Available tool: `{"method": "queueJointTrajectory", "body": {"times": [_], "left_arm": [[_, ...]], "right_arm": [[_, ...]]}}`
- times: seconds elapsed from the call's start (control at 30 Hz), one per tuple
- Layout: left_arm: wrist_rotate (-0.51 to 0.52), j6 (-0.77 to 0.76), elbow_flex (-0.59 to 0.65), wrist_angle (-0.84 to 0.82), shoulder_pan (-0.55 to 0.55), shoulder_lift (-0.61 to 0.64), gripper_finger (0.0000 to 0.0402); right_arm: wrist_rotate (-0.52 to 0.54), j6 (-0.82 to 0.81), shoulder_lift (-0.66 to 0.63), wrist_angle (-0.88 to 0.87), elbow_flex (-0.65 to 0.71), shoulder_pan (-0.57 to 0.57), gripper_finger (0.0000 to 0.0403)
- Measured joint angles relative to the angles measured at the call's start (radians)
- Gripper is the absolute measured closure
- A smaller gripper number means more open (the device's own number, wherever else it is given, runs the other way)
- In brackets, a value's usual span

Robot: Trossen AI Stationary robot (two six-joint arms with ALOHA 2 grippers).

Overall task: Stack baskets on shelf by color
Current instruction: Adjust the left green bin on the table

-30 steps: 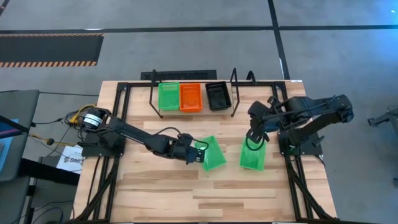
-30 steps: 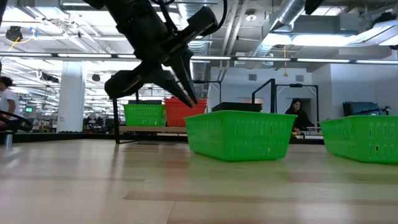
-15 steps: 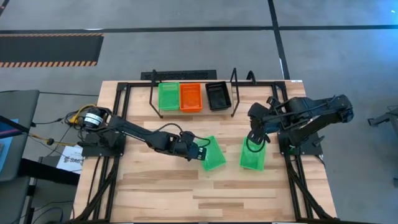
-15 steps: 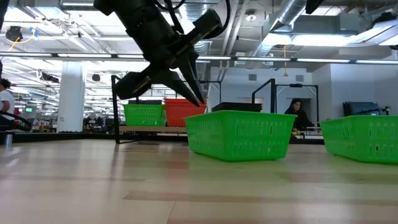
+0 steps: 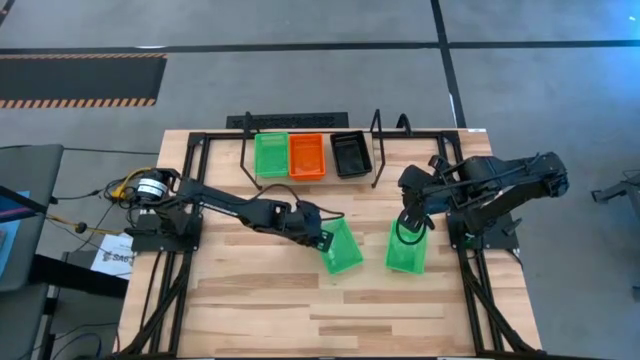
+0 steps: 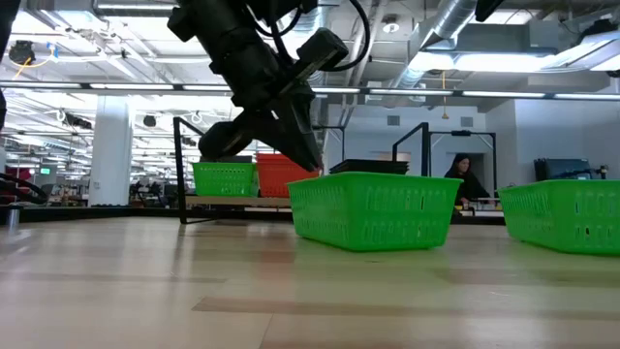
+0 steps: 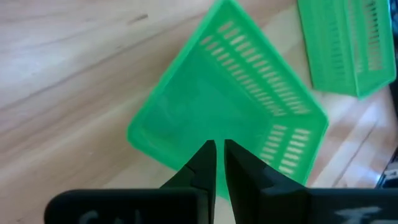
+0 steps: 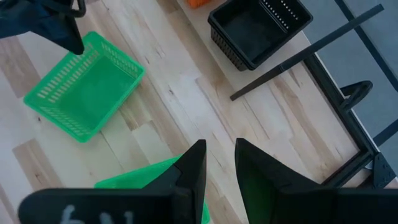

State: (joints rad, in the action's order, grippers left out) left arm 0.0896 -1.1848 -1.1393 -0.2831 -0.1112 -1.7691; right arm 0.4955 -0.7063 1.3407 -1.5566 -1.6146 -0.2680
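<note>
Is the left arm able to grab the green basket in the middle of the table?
Probably yes. The left tool is already at the near rim of that green basket, its fingers nearly together there, and nothing lies between them. The other green basket sits apart under the right tool.

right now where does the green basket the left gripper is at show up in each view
High view: green basket at table centre, tilted, left gripper on its rim.
Low view: middle, before the shelf.
Left wrist view: fills the middle, beyond the fingers.
Right wrist view: far side.
Shared landmark: the second green basket beside it, under the right gripper.
</note>
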Motion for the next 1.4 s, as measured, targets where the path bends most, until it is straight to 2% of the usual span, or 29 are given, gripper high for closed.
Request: {"method": "queueJointTrajectory", "body": {"times": [0.33,0.43,0.57,0.77,0.87,0.93,1.0,1.07,1.13,1.3,1.4], "left_arm": [[-0.003,-0.044,-0.002,-0.163,-0.017,0.001,0.0383],[-0.011,-0.029,-0.042,-0.202,-0.021,0.001,0.0383],[-0.001,0.068,-0.148,-0.265,-0.020,0.001,0.0383],[0.030,0.343,-0.353,-0.412,-0.020,0.001,0.0383],[0.023,0.441,-0.417,-0.462,-0.020,0.003,0.0383],[-0.016,0.551,-0.426,-0.464,-0.020,0.003,0.0383],[-0.079,0.723,-0.426,-0.473,-0.020,0.003,0.0383],[-0.134,0.937,-0.427,-0.489,-0.029,0.002,0.0383],[-0.143,1.176,-0.428,-0.499,-0.049,-0.009,0.0383],[-0.077,1.670,-0.431,-0.514,-0.100,-0.040,0.0383],[-0.010,1.849,-0.426,-0.600,-0.108,-0.082,0.0381]], "right_arm": [[0.001,0.000,0.000,0.000,0.000,0.000,0.0298],[0.001,0.005,0.000,0.000,0.000,0.000,0.0298],[0.001,0.008,0.000,0.000,0.000,0.000,0.0298],[0.002,0.008,0.000,0.000,0.000,0.000,0.0298],[0.002,0.008,0.000,0.000,0.000,0.000,0.0298],[0.002,0.008,0.000,0.000,0.000,0.000,0.0298],[0.000,0.008,0.000,-0.001,0.000,0.000,0.0298],[-0.001,0.008,0.000,-0.003,0.000,0.000,0.0298],[-0.014,0.008,0.000,-0.003,0.000,0.001,0.0298],[-0.057,-0.028,-0.001,0.004,-0.006,0.016,0.0298],[-0.065,-0.072,-0.001,0.009,-0.006,0.025,0.0298]]}}
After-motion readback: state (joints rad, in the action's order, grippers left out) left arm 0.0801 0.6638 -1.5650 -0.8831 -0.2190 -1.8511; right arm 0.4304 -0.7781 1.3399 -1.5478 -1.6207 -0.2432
